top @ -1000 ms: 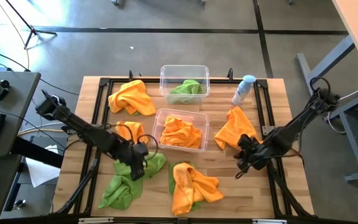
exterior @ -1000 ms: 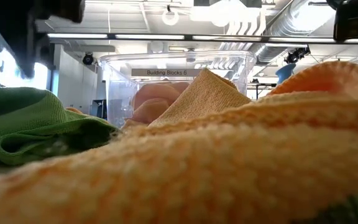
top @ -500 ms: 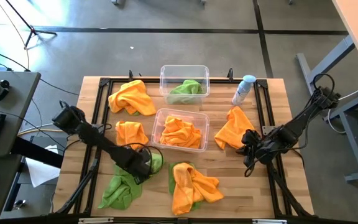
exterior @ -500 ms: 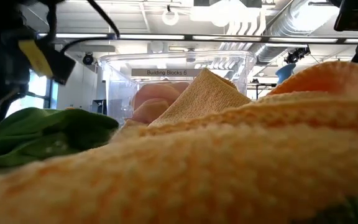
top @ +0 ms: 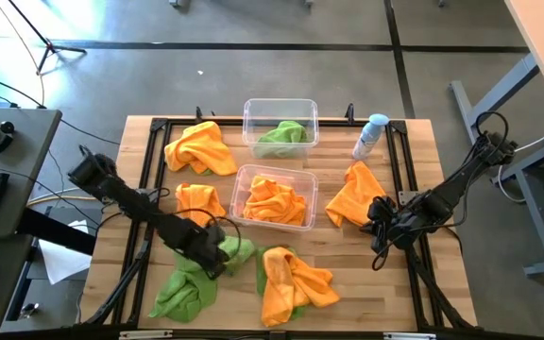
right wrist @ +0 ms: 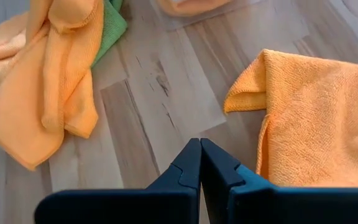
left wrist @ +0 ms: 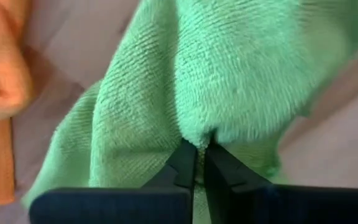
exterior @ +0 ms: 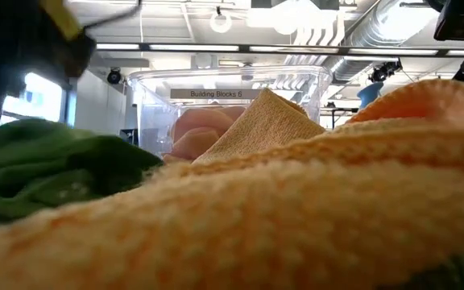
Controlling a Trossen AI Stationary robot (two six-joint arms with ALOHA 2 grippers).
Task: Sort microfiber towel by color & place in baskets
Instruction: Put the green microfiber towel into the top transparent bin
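Jaws of the left gripper (left wrist: 196,163) were pinched on a fold of a green towel (left wrist: 229,81), a grip only the left wrist view made plain; from above, that gripper (top: 217,257) merely sat over the green towel (top: 187,283) on the table (top: 343,274). The right gripper (right wrist: 200,163) hung with jaws pressed together, holding nothing, just beside an orange towel (right wrist: 316,124). Both baskets (top: 280,121) lay beyond the grippers.

Two clear plastic rectangular baskets (top: 280,121) (top: 274,195); five bright orange microfiber towels (top: 199,147); at least four lime green towels (top: 185,288); one pale spray bottle (top: 370,136).
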